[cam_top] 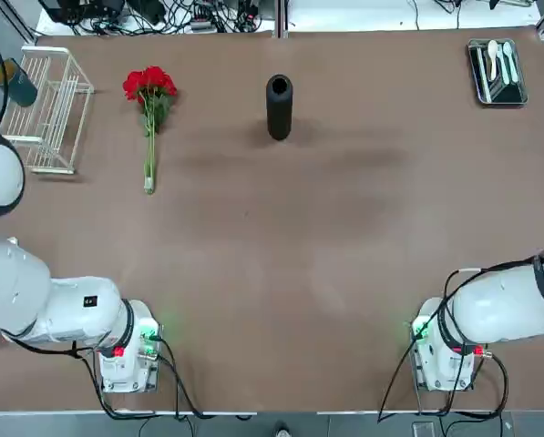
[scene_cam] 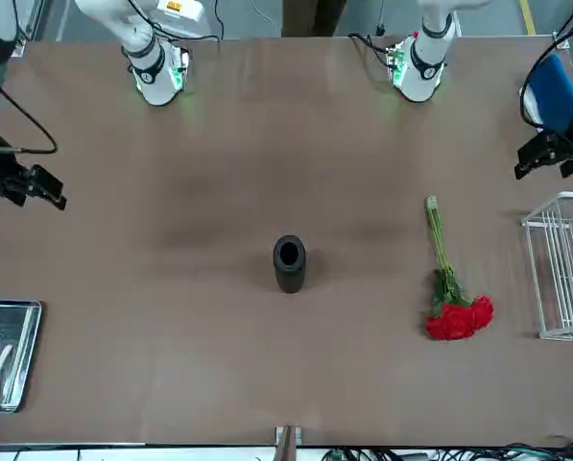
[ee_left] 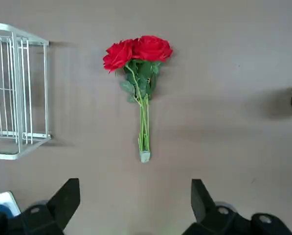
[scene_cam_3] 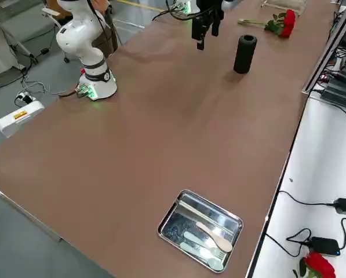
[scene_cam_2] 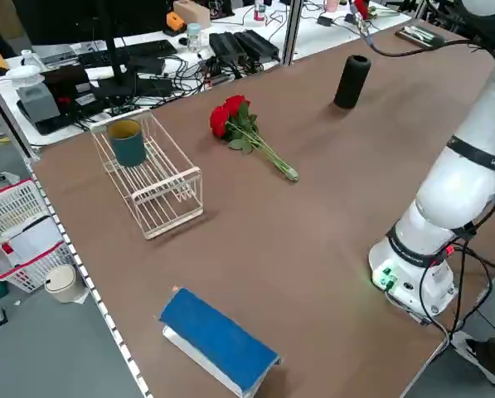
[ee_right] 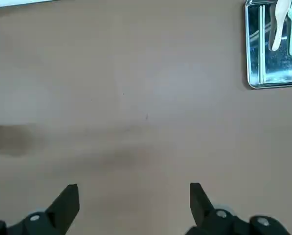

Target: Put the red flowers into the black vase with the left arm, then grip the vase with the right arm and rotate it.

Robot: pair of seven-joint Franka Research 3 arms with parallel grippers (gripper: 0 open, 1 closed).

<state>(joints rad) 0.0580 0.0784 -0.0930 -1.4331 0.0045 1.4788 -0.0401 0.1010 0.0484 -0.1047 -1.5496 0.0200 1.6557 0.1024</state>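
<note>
Brown tabletop [cam_top: 344, 228]; vase [cam_top: 279, 107] stands apart.

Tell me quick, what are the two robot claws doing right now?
Left claw: open, holding nothing, above the table on the flowers' side.
Right claw: open, holding nothing, above the table on the tray's side.
</note>
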